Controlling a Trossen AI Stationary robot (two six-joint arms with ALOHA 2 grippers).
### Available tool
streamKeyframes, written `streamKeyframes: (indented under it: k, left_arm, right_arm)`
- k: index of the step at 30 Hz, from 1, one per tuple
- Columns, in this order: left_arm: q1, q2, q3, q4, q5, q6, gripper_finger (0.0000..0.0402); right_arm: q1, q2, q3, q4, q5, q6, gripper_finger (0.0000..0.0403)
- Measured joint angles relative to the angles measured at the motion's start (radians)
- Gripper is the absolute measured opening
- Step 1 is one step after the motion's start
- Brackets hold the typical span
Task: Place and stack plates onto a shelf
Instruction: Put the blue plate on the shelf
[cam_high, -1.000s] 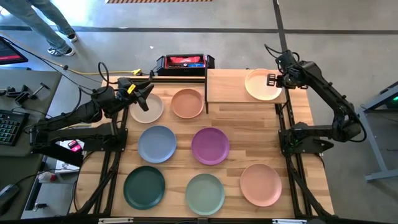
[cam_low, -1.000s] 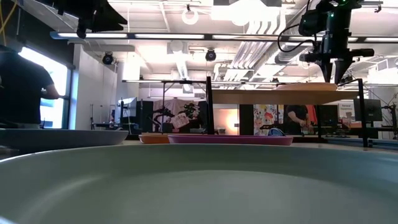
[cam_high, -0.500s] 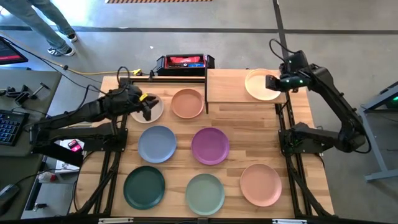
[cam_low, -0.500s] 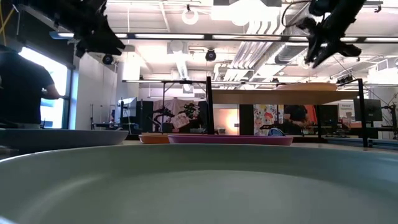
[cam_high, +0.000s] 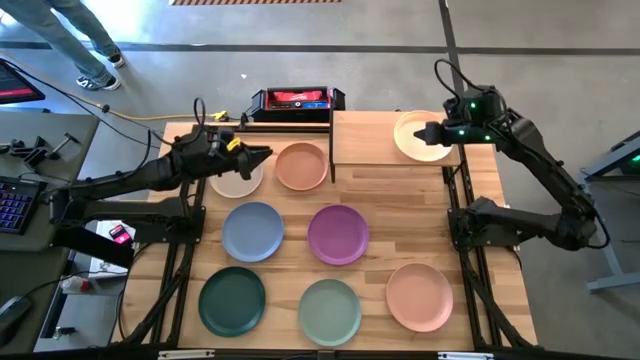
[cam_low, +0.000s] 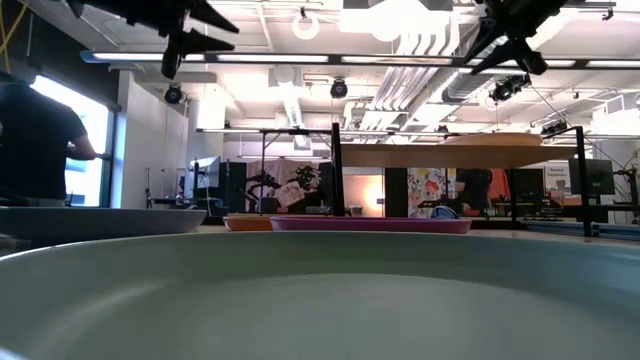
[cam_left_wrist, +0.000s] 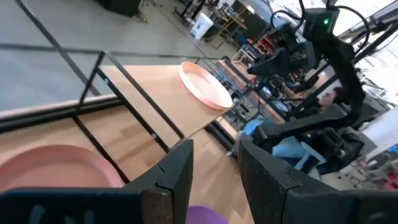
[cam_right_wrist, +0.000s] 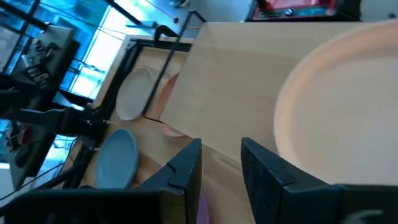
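One pale plate (cam_high: 422, 135) lies flat on the right part of the light-wood shelf (cam_high: 365, 140) at the table's far right. Several more plates lie on the table: cream (cam_high: 237, 180), orange-tan (cam_high: 301, 166), blue (cam_high: 252, 231), purple (cam_high: 338, 234), dark green (cam_high: 232, 300), sage green (cam_high: 329, 311) and salmon (cam_high: 419, 296). My left gripper (cam_high: 258, 155) hangs open in the air over the cream plate's far-right rim, pointing at the shelf. My right gripper (cam_high: 420, 133) is open and hangs above the plate on the shelf (cam_right_wrist: 348, 106), clear of it.
A red and black box (cam_high: 297, 100) stands at the table's far edge, left of the shelf. The shelf's thin black posts (cam_left_wrist: 140, 118) stand between the orange-tan plate and the shelf top. A person (cam_low: 35, 150) stands in the room beyond the table's left side.
My right gripper has risen off the plate on the shelf and tipped from pointing down to slanting toward the table's left; the plate stays flat on the shelf. My left gripper has swung over the cream plate toward the table's right and rolled about its own line.
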Motion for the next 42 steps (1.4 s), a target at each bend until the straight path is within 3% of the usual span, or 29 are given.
streamKeyframes:
  k: [7,15,24,31,42]
  left_arm:
    - [0.0,0.057,0.179,-0.16,0.026,-0.068,0.0117]
    - [-0.055,0.154,0.388,-0.545,0.085,-0.215,0.0117]
    - [-0.209,0.326,0.407,-0.727,0.12,-0.365,0.0117]
    - [-0.232,0.436,0.407,-0.843,0.115,-0.187,0.0117]
    - [-0.226,0.546,0.407,-0.979,0.013,0.448,0.0117]
  right_arm:
    - [0.013,0.0,0.0,0.024,0.0,-0.014,0.0092]
    - [0.013,0.001,0.0,0.024,0.005,-0.08,0.0092]
    - [0.013,0.001,0.0,0.024,0.005,-0.149,0.0092]
    - [0.013,0.001,0.0,0.019,0.005,-0.188,0.0092]
    - [0.013,0.001,0.0,-0.021,0.005,-0.218,0.0092]
